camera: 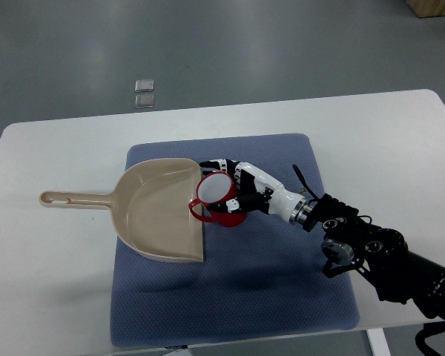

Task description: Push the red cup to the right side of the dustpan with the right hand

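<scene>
Right hand at one red cup beside one dustpan.

On a white table (59,141) lies one blue mat (282,297) carrying a single beige dustpan (156,211), handle pointing left, and one glossy red cup (216,199) with a white interior, tilted at the pan's open right edge. The right hand (233,189) grasps the cup, fingers wrapped around it. No legible writing shows.

No readable text, label, brand or number shows anywhere (nothing legible at all).

White table (386,126), grey floor (245,44), maybe concrete
</scene>
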`<state>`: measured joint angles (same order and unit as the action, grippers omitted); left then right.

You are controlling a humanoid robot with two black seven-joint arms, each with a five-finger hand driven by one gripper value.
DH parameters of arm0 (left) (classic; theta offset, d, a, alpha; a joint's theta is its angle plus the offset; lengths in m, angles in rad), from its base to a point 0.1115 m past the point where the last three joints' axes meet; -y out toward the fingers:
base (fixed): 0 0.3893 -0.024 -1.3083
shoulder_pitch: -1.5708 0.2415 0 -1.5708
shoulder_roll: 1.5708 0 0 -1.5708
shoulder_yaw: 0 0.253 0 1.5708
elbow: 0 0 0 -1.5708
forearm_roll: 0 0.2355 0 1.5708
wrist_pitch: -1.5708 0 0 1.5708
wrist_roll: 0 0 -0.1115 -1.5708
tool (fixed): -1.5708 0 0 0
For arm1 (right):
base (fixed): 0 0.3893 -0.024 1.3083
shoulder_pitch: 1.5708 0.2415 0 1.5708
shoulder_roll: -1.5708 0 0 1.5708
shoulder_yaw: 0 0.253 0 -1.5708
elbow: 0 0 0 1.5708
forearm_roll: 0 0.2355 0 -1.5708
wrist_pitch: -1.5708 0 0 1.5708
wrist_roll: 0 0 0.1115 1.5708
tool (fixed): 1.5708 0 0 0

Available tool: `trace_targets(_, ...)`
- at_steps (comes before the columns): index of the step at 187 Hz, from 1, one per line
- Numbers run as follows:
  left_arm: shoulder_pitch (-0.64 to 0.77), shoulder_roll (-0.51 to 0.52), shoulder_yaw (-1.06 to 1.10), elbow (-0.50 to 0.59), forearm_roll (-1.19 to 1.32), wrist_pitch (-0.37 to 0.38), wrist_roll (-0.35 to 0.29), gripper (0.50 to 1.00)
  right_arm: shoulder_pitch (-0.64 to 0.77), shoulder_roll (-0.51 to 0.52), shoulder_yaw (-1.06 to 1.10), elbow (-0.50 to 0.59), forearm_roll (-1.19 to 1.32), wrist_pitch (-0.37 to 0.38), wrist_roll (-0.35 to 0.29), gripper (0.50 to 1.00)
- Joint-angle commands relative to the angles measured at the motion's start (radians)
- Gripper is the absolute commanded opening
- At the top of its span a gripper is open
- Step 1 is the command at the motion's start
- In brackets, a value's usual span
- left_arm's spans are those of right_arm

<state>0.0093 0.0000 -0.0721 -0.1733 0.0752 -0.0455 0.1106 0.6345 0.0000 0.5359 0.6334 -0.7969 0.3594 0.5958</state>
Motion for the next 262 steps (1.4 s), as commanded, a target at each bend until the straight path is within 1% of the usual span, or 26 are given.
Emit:
trace_targets(1, 0.000, 0.000, 0.000, 0.000, 0.000, 0.001, 0.001, 1.000, -0.001, 0.000, 0.001, 0.008, 0.002, 0.004, 0.002, 0.936)
trace_targets(14, 0.000, 0.000, 0.000, 0.000, 0.000, -0.001, 0.000, 1.000, 0.002, 0.000, 0.001, 0.015, 0.005, 0.006, 0.015, 0.936)
trace_targets(94, 0.000, 0.000, 0.000, -0.002, 0.000, 0.001, 0.000, 1.000, 0.005, -0.023, 0.006, 0.035, 0.015, 0.007, 0.015, 0.936)
trace_targets(171, 0.000, 0.000, 0.000, -0.005, 0.000, -0.001, 0.000, 1.000, 0.056, -0.083, 0.026, 0.034, 0.025, 0.000, 0.015, 0.936)
trace_targets(192, 0.000, 0.000, 0.000, -0.005, 0.000, -0.001, 0.001, 1.000, 0.076, -0.107, 0.090, 0.020, 0.133, -0.002, 0.015, 0.936)
trace_targets(202, 0.000, 0.000, 0.000, -0.006, 0.000, -0.001, 0.000, 1.000, 0.093, -0.112, 0.139, 0.000, 0.240, -0.005, 0.015, 0.936)
trace_targets(216, 0.000, 0.000, 0.000, -0.009, 0.000, -0.001, 0.000, 1.000, 0.097, -0.114, 0.151, -0.026, 0.363, -0.005, 0.004, 0.936)
trace_targets(233, 0.000, 0.000, 0.002, -0.012, 0.000, -0.001, 0.001, 1.000, 0.091, -0.117, 0.164, -0.044, 0.521, 0.018, 0.002, 0.936)
trace_targets(241, 0.000, 0.000, 0.002, -0.012, 0.000, -0.001, 0.001, 1.000, 0.088, -0.117, 0.164, -0.044, 0.565, 0.030, 0.002, 0.936)
trace_targets(262, 0.000, 0.000, 0.002, -0.012, 0.000, -0.001, 0.001, 1.000, 0.083, -0.107, 0.164, -0.050, 0.622, 0.026, 0.002, 0.936)
